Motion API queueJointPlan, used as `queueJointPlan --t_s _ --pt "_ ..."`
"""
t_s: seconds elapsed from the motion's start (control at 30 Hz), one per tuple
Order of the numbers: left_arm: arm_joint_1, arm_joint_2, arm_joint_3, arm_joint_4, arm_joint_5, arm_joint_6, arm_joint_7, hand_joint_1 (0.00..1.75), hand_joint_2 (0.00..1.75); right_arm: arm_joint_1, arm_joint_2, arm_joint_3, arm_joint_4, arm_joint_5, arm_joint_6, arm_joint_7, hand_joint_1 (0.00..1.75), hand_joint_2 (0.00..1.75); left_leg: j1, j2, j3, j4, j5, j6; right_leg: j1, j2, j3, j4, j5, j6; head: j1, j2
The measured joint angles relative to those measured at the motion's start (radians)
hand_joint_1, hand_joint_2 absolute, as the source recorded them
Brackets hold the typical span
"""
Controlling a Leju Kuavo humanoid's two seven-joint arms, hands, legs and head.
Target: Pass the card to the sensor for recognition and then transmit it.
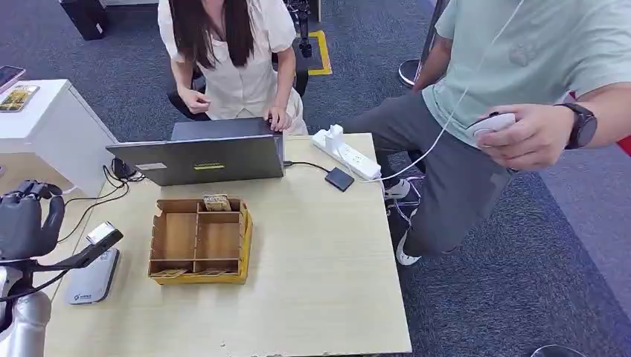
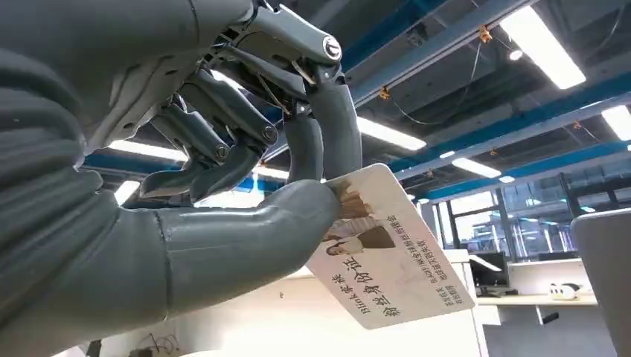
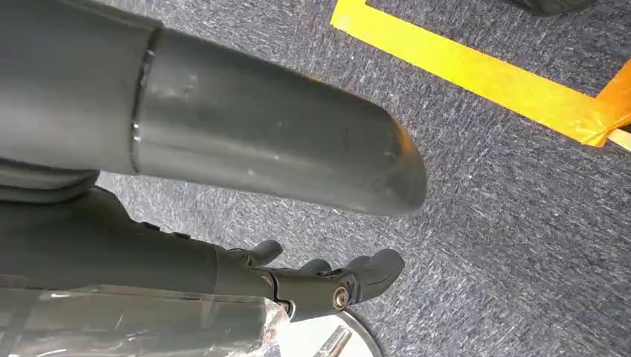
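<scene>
At the table's left edge my left hand (image 1: 30, 219) pinches a white card (image 1: 104, 234) between thumb and fingers, holding it well above the grey-white sensor pad (image 1: 91, 277) that lies flat on the table. In the left wrist view the same hand (image 2: 223, 149) grips one corner of the card (image 2: 394, 260), whose printed face with a photo and text shows. My right hand (image 3: 283, 156) hangs over the grey carpet with its dark fingers (image 3: 335, 279) apart from the thumb and nothing in them.
A cardboard box with compartments (image 1: 199, 239) stands mid-table to the right of the sensor, with a grey laptop (image 1: 205, 156) beyond it. A power strip (image 1: 346, 152) and small black device (image 1: 339, 178) lie at the back right. One person sits behind the laptop; another at the right holds a white controller (image 1: 491, 123).
</scene>
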Motion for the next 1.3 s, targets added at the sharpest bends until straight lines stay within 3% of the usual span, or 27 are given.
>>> queueJointPlan --t_s 0.43,0.57,0.77,0.87,0.97,1.1,1.23,1.3 --pt "0.000 0.000 0.000 0.000 0.026 -0.001 -0.001 1.75 1.75 0.000 0.000 0.000 0.000 0.000 0.000 -0.002 0.00 0.00 0.000 0.000 0.000 0.000 0.000 0.000 0.000 0.000 0.000 0.000 0.000 0.000 0.000 0.000" --pt "-0.022 -0.026 0.005 -0.001 0.173 -0.095 -0.020 1.75 1.75 -0.001 0.000 0.000 0.000 0.000 0.000 -0.002 0.00 0.00 0.000 -0.001 0.000 0.000 0.000 0.000 0.000 -0.002 0.000 0.000 0.000 0.000 0.000 0.000" --pt "-0.076 -0.065 0.047 -0.002 0.276 -0.223 0.024 1.75 1.75 -0.002 0.000 0.000 0.000 0.000 0.001 0.004 0.00 0.00 0.000 -0.001 0.000 0.000 0.000 0.000 0.000 -0.001 0.000 0.000 0.000 0.000 0.000 0.000" --pt "-0.077 -0.065 0.057 0.001 0.159 -0.152 0.021 1.75 1.75 -0.002 0.000 0.000 0.000 0.000 0.000 -0.001 0.00 0.00 0.000 -0.001 0.000 0.000 0.000 0.000 0.000 -0.001 0.001 0.000 0.000 0.000 0.000 0.000" --pt "-0.012 -0.046 0.056 0.011 -0.035 0.018 0.032 1.75 1.75 -0.001 0.000 0.000 0.000 0.000 0.000 -0.006 0.00 0.00 0.000 0.002 0.001 0.000 -0.001 0.000 -0.001 0.003 0.000 0.000 0.000 0.000 0.000 0.000" --pt "0.068 -0.039 0.057 0.052 -0.110 0.142 0.040 1.75 1.75 -0.001 0.000 0.001 0.000 0.000 -0.003 -0.004 0.00 0.00 0.000 0.002 -0.001 0.000 -0.001 0.000 0.000 0.002 0.000 0.000 -0.001 0.000 0.000 0.000" --pt "0.165 0.004 0.032 0.066 -0.151 0.223 0.199 1.75 1.75 0.002 0.002 0.003 0.000 0.000 -0.003 -0.004 0.00 0.00 0.000 0.003 0.000 0.000 -0.002 0.000 0.000 0.004 -0.001 0.000 -0.001 0.000 0.000 0.000" --pt "0.194 0.025 0.007 0.072 -0.153 0.242 0.249 1.75 1.75 0.001 0.003 0.003 0.000 0.000 -0.004 -0.003 0.00 0.00 0.000 0.002 0.000 0.000 -0.002 0.000 0.000 0.001 -0.001 0.000 -0.001 0.000 0.000 0.000"
